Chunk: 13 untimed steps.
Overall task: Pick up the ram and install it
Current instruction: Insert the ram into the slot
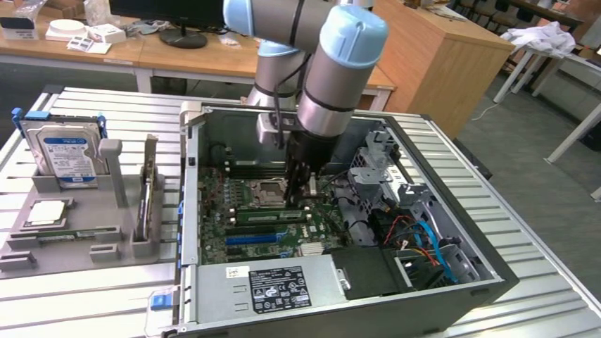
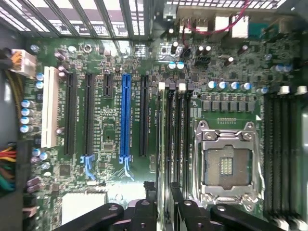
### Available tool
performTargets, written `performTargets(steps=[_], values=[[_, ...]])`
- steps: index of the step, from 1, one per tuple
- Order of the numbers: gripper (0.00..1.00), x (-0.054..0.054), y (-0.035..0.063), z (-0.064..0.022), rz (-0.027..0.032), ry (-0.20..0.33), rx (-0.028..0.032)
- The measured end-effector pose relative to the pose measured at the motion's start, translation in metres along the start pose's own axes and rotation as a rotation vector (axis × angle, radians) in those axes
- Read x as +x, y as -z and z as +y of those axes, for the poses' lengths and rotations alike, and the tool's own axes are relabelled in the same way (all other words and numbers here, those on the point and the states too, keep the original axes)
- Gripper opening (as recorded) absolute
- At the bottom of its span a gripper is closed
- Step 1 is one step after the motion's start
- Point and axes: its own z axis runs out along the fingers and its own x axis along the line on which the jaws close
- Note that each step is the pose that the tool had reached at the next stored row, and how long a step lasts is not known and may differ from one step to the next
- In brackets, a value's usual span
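My gripper (image 1: 305, 201) reaches down into the open computer case (image 1: 193, 211), just above the motherboard (image 1: 244, 239). The ram (image 1: 267, 215), a narrow green stick, lies along the black slots beside the empty processor socket (image 1: 266, 190), with its end at my fingers. In the wrist view the two black fingers (image 2: 147, 211) stand a little apart, not shut on the ram's thin edge (image 2: 166, 187), which runs in line with the memory slots (image 2: 185, 134) next to the socket (image 2: 226, 163). Whether the stick is seated in a slot I cannot tell.
A grey fixture (image 1: 103, 246) at the exterior view's left holds a blue-labelled hard drive (image 1: 66, 151), a square silver processor (image 1: 47, 211) and another green stick (image 1: 61, 234). Inside the case are the power supply (image 1: 281, 289), coloured cables (image 1: 423, 239) and a drive cage (image 1: 385, 162).
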Motion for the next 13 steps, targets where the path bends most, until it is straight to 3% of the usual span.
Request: performTargets(steps=[13], values=[[0.25, -0.002, 0.0533, 0.0024, 0.0003, 0.000, 0.0003]])
